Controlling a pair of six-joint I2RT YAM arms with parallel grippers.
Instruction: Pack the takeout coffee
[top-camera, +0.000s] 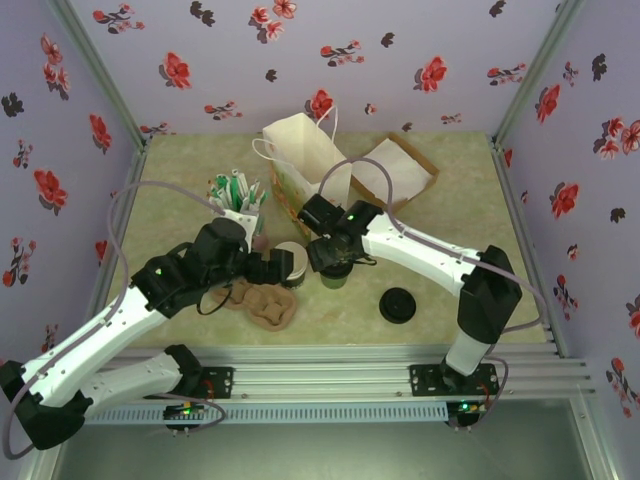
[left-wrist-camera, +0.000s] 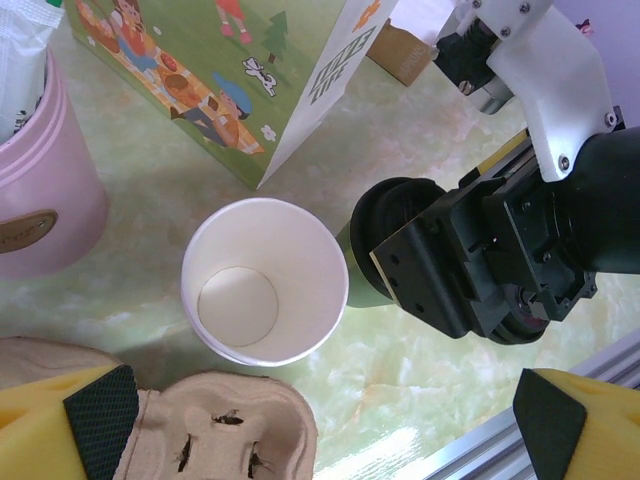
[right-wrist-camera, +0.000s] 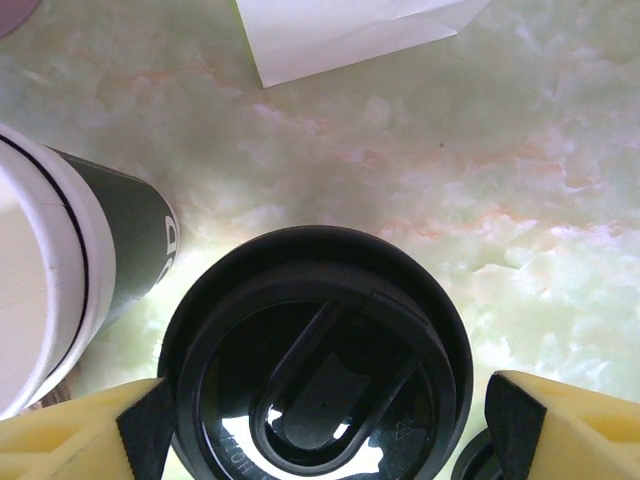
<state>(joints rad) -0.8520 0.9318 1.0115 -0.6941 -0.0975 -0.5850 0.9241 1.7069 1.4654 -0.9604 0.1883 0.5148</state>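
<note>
The takeout coffee (right-wrist-camera: 315, 360) is a small dark-walled cup with a round black lid, standing upright on the table (right-wrist-camera: 450, 150). My right gripper (right-wrist-camera: 330, 430) hangs over it, open, one yellow finger on each side of the lid and a gap at the right pad. From above it sits under the right gripper (top-camera: 335, 264). A second cup (left-wrist-camera: 265, 280) with no lid, white inside and empty, stands just left of it. My left gripper (left-wrist-camera: 325, 420) is open just short of that cup, holding nothing; from above, the left gripper (top-camera: 280, 266) is beside the cup.
A loose black lid (top-camera: 398, 305) lies right of centre. Brown pulp carriers (top-camera: 265, 305) lie under the left gripper. A pink cup of stirrers (top-camera: 240, 198), a printed paper bag (top-camera: 300, 160) and a cardboard box (top-camera: 395, 170) stand behind. A metal rail (top-camera: 400, 355) edges the front.
</note>
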